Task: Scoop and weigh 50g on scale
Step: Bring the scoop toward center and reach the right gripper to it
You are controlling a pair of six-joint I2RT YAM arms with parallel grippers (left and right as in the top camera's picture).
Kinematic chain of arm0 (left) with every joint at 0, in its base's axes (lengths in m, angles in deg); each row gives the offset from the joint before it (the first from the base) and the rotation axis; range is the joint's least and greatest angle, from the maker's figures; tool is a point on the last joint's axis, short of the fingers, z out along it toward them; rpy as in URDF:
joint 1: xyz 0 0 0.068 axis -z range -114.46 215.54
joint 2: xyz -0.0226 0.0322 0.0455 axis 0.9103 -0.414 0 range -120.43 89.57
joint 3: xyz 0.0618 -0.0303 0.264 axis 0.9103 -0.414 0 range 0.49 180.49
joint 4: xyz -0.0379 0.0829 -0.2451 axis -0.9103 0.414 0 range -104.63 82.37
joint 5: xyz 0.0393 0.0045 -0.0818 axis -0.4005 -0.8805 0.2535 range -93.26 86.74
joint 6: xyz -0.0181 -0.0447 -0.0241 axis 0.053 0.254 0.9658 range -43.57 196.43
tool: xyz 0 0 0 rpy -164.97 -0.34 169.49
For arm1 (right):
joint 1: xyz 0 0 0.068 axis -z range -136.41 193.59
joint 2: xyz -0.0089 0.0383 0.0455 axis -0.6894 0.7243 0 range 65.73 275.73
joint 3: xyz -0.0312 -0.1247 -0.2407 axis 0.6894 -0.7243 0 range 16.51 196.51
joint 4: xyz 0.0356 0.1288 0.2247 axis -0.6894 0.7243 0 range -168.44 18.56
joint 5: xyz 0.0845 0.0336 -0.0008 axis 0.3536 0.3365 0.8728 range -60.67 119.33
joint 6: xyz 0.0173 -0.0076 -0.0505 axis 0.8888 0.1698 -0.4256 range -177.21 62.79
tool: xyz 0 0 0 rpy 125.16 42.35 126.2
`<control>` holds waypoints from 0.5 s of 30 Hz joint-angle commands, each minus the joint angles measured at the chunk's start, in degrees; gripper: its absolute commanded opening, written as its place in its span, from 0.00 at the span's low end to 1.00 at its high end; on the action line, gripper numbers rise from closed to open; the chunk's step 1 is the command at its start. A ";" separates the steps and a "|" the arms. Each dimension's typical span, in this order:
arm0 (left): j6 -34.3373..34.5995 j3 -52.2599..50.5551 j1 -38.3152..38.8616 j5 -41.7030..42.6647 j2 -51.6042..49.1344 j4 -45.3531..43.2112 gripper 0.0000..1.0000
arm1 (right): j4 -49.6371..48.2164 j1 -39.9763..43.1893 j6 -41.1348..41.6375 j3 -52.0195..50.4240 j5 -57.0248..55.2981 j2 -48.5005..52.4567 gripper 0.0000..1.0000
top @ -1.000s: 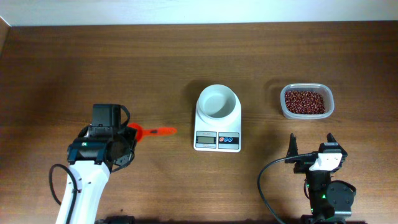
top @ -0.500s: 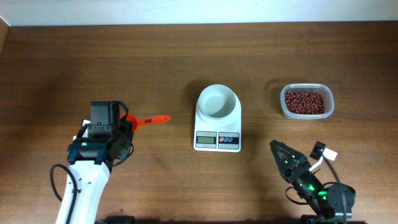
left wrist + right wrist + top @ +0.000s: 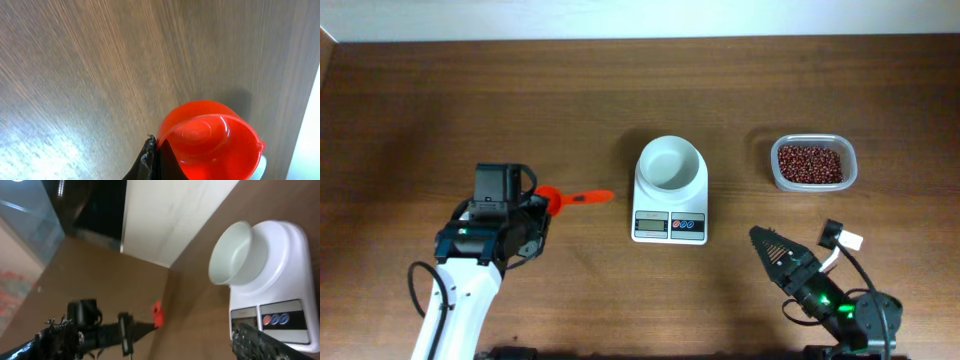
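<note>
Scale (image 3: 670,200) sits directly between the orange scoop (image 3: 572,199) and tub (image 3: 775,176) of beans (image 3: 810,163).

Overhead, soft even light is falling on the table (image 3: 620,90), with everything showing crisp; the scale (image 3: 670,190) is casting only a faint shadow; in the left wrist view, pale glare is washing over the wood at the lower left, and the glossy scoop (image 3: 210,140) is throwing a dark shadow to its upper right; the right wrist view is looking soft and tilted, its upper left sinking into darkness.
</note>
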State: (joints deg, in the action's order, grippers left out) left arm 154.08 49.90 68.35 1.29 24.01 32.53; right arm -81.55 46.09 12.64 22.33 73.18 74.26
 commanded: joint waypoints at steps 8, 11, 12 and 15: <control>-7.04 1.01 5.60 3.45 0.66 0.02 0.00 | -0.22 -1.25 -13.03 13.35 15.10 29.49 0.99; -8.83 1.01 6.45 4.96 0.66 0.02 0.00 | -0.15 -6.80 -18.91 17.07 14.23 36.06 0.99; -9.70 1.01 6.73 5.79 0.66 0.04 0.00 | -0.17 -9.53 -19.98 18.12 12.85 38.34 0.99; -10.51 1.01 7.85 7.76 0.66 0.07 0.00 | -0.76 -16.98 -20.39 19.85 8.09 43.82 0.99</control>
State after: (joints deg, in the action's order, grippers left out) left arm 146.23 49.90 75.02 5.86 24.01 32.51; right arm -81.71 35.27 -3.50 39.79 85.14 113.91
